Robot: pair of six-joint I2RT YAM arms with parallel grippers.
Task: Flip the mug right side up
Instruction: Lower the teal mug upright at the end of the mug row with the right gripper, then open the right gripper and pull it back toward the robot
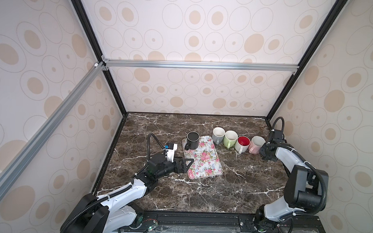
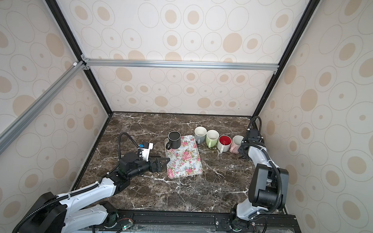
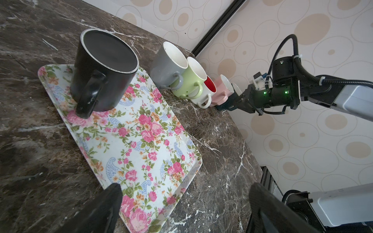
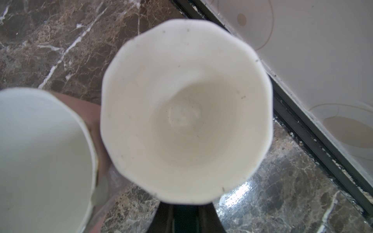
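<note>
A black mug (image 1: 193, 140) (image 2: 174, 140) stands bottom up on the far left corner of a floral tray (image 1: 205, 164), its handle toward my left arm; the left wrist view shows the black mug (image 3: 103, 74) with its flat base on top. My left gripper (image 1: 187, 161) (image 3: 185, 189) is open and empty over the tray's near left edge, well short of that mug. My right gripper (image 1: 263, 152) (image 4: 185, 209) is shut low against a white mug (image 4: 185, 109) that stands mouth up at the right end of the mug row. Its handle is hidden under its rim.
Grey (image 1: 218, 134), green (image 1: 230, 138), red-lined white (image 1: 242, 144) and pink (image 1: 256, 144) mugs stand mouth up in a row right of the tray. The right wall (image 4: 312, 50) runs close behind the white mug. The marble table (image 1: 200, 192) lies bare toward the front.
</note>
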